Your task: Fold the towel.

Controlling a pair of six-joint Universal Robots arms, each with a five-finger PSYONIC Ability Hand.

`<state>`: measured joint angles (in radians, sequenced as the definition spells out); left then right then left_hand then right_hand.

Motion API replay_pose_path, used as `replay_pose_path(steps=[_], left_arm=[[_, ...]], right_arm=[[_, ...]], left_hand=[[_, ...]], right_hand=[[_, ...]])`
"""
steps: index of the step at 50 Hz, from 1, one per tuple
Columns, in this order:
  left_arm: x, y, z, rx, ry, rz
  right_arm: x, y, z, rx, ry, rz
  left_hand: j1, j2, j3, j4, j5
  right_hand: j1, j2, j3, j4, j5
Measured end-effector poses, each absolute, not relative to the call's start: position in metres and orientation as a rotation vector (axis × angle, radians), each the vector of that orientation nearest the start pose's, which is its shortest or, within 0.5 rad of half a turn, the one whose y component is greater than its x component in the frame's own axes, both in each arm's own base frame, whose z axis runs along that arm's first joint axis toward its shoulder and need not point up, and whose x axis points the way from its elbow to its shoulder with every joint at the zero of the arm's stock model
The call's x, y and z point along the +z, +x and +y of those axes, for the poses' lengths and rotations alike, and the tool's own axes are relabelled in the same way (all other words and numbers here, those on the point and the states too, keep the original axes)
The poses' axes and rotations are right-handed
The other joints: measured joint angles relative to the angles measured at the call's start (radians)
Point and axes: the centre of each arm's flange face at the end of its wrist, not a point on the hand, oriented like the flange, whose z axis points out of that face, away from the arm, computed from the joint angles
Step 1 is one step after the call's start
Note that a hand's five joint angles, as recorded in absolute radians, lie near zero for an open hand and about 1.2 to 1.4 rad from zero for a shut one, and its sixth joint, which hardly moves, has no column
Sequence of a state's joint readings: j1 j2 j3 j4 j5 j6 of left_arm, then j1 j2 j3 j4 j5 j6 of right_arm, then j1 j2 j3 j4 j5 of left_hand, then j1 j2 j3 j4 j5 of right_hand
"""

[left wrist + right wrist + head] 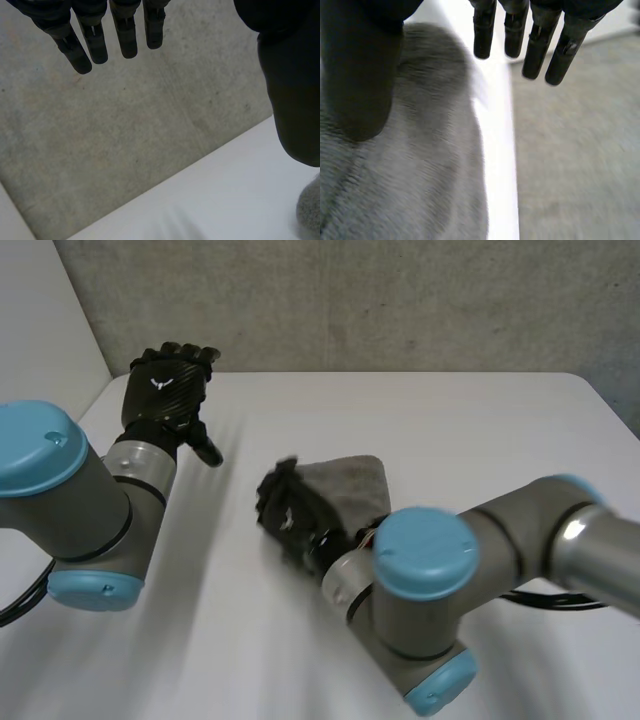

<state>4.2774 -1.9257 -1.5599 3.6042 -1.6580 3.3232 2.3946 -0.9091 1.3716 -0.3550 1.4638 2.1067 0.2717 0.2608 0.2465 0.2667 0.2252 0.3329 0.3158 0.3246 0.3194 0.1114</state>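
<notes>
Here's the small grey terry towel [350, 483], lying flat on the white table [480, 440] just right of the frame's centre in the head view. The right hand [288, 510] sits at centre frame, right at the towel's left edge. In its wrist view the fingers [537, 45] are straight and spread, reaching out past the cloth's edge, with the thumb [360, 75] over the grey pile [420, 175]. That's an open hand, gripping nothing, and whether it touches the cloth I can't tell. Up in the upper left, the left hand [168, 390] hovers well apart from the towel, its fingers [125, 35] straight, relaxed and empty in front of the grey concrete wall [125, 130].
</notes>
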Motion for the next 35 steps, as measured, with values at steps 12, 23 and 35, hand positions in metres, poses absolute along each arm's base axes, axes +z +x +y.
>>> replay_pose_path(steps=[12, 23, 35], left_arm=[[0.248, -0.302, -0.296, -2.631, 0.479, 2.213], [0.193, -0.338, -0.281, -2.415, 0.569, 2.539], [0.116, -0.357, -0.27, -2.12, 0.859, 2.555]], right_arm=[[0.226, 0.344, -0.226, -2.055, -1.136, 1.76], [0.199, 0.318, -0.268, -1.805, -0.917, 2.045], [0.141, 0.332, -0.288, -1.485, -0.818, 2.132]], left_hand=[[0.0, 0.0, 0.0, 0.0, 0.007], [0.0, 0.0, 0.001, 0.0, 0.012], [0.0, 0.0, 0.0, 0.0, 0.009]], right_hand=[[-0.099, -0.074, -0.081, -0.056, -0.045], [-0.099, -0.074, -0.081, -0.056, -0.045], [-0.099, -0.074, -0.081, -0.056, -0.045]])
